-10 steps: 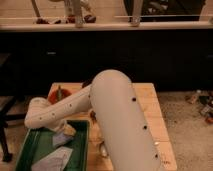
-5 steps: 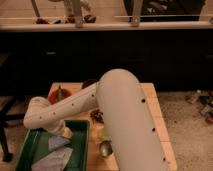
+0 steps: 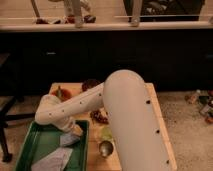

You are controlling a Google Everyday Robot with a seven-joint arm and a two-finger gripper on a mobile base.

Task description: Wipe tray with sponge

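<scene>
The green tray (image 3: 34, 146) lies at the table's front left. My white arm reaches from the lower right across the table to an elbow (image 3: 50, 113) above the tray's far edge. The gripper (image 3: 69, 136) hangs below the wrist over the tray's far right part. A tan block that looks like the sponge (image 3: 78, 130) sits right at it, against the tray's right rim. Whether the gripper holds the sponge is hidden. Two pale grey pieces (image 3: 54, 159) lie in the tray.
On the pale wooden table (image 3: 156, 116) right of the tray are a dark red item (image 3: 100, 116), a yellow-green item (image 3: 106, 133) and a round metal cup (image 3: 105, 148). An orange-red item (image 3: 59, 93) and a dark bowl (image 3: 91, 84) stand at the back. A dark counter runs behind.
The elbow has shifted a little to the right and the wrist now sits nearer the tray's right rim. More of the items beside the tray show.
</scene>
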